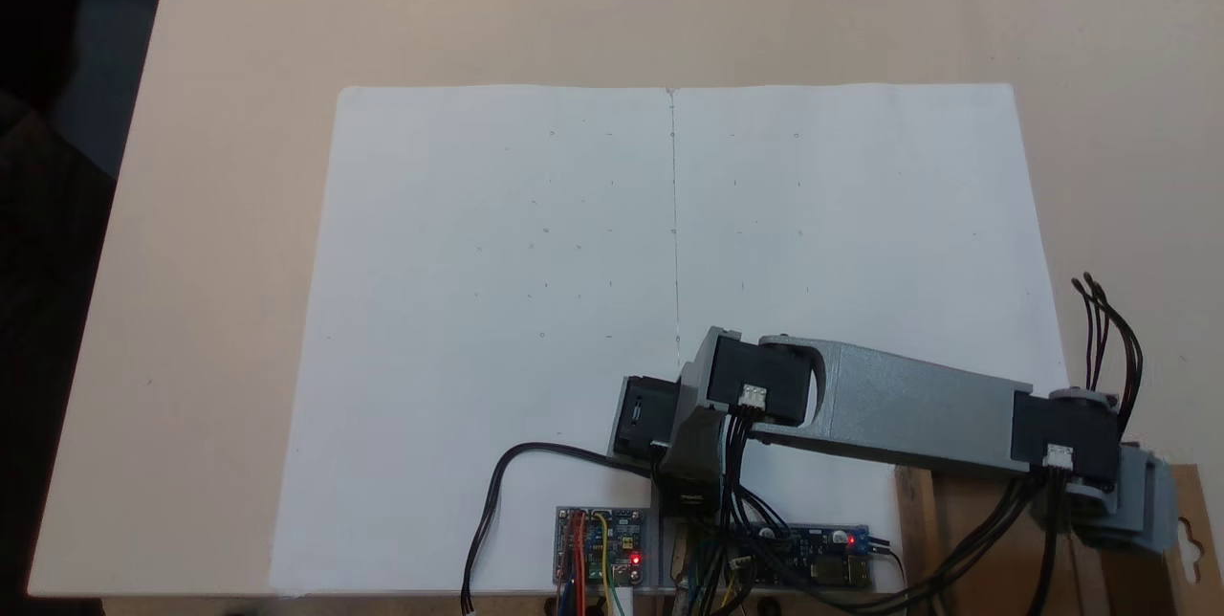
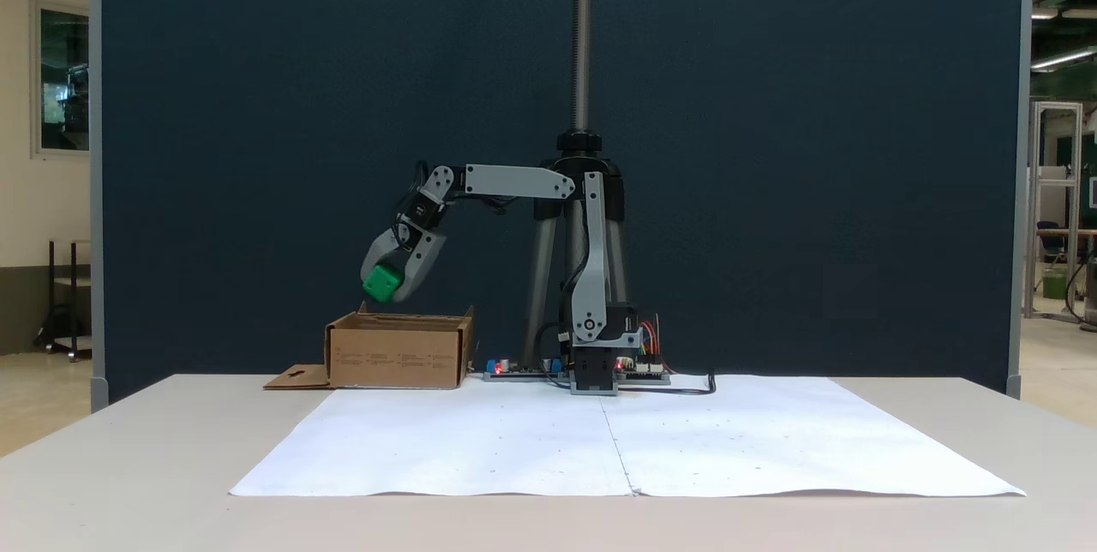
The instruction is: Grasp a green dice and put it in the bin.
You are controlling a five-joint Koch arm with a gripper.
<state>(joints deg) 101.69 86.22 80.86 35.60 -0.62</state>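
Where the camera looks down from above, the arm (image 1: 908, 410) reaches from its base near the bottom centre out toward the 4 o'clock corner of the picture, crossing the lower right part of the white paper sheet (image 1: 574, 291) spread on the table (image 1: 669, 4). Its wrist end sits over the bin (image 1: 1176, 520), whose brown cardboard and hang-hole flap show at the 4 o'clock edge. Two circuit boards (image 1: 602, 547) with red lights lie at 6 o'clock beside the base, with dark cables running from them. From here the fingers are hidden under the wrist housing, so I cannot tell their state in this view.

Seen from the front, the arm stands at the far edge of the paper sheet (image 2: 626, 441), its upper link level and the wrist bent downward toward 7 o'clock. The gripper (image 2: 386, 285) has its fingers closed around the green dice (image 2: 382, 282), which hangs in the air just above the bin (image 2: 398, 352), over the box's left part and clear of its rim. The bin rests on the table (image 2: 128, 466) at 9 o'clock of the arm's base, with its flap (image 2: 296, 378) lying flat on the left side. A dark blue screen (image 2: 814, 149) and a metal pole (image 2: 583, 29) stand behind.
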